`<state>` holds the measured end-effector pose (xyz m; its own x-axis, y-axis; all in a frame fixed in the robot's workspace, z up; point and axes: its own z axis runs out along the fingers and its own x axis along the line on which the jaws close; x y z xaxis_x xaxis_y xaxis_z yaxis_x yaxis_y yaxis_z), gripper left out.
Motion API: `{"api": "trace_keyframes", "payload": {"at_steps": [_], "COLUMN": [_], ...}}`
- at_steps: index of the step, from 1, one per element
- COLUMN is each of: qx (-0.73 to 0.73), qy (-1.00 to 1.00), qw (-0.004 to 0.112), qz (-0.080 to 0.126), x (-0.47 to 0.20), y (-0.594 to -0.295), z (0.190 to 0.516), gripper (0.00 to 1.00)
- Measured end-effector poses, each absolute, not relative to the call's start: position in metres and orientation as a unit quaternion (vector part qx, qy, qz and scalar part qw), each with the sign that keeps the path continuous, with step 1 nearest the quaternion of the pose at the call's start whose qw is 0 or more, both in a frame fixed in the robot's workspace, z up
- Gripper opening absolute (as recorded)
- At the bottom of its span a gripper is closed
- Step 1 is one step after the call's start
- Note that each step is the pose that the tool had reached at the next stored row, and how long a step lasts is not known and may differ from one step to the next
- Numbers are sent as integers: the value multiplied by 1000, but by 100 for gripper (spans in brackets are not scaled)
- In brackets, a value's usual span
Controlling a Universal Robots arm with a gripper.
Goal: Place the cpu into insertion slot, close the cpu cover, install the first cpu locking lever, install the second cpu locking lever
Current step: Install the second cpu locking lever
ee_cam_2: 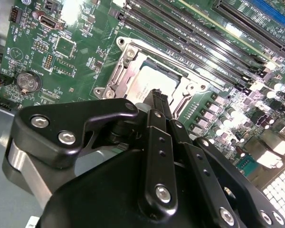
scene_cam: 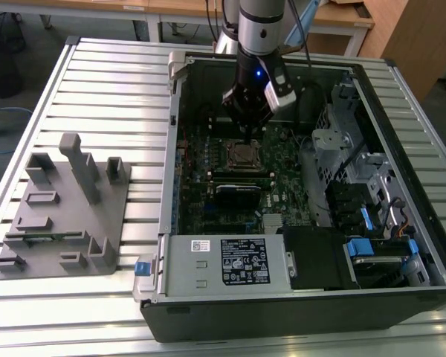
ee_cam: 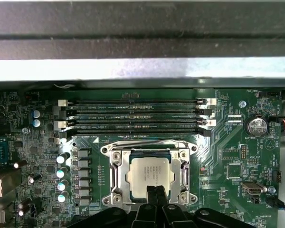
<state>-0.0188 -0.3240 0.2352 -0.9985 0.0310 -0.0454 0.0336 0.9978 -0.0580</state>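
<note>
The cpu (ee_cam: 149, 174) lies seated in the insertion slot (ee_cam: 117, 176) with the cpu cover (ee_cam: 185, 164) shut flat around it, and the gripper (ee_cam: 156, 192), fingers pressed together, hovers at the cpu's near edge.

In both wrist views the tool (ee_cam: 156, 192) covers the near edge of the cpu (ee_cam: 149, 175) and part of the cpu cover (ee_cam: 118, 173). Its black links are cut off by each picture's edge. In the exterior view the insertion slot (scene_cam: 244, 154) is too small to tell details.
</note>
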Motion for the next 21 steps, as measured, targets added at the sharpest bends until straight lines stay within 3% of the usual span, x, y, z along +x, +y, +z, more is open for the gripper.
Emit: {"api": "trace_keyframes", "payload": {"at_steps": [21], "qx": [16], "qy": [999], "qw": [22], "qz": [-29], "x": [-19], "y": [-324], "z": [242], "gripper": [11]}}
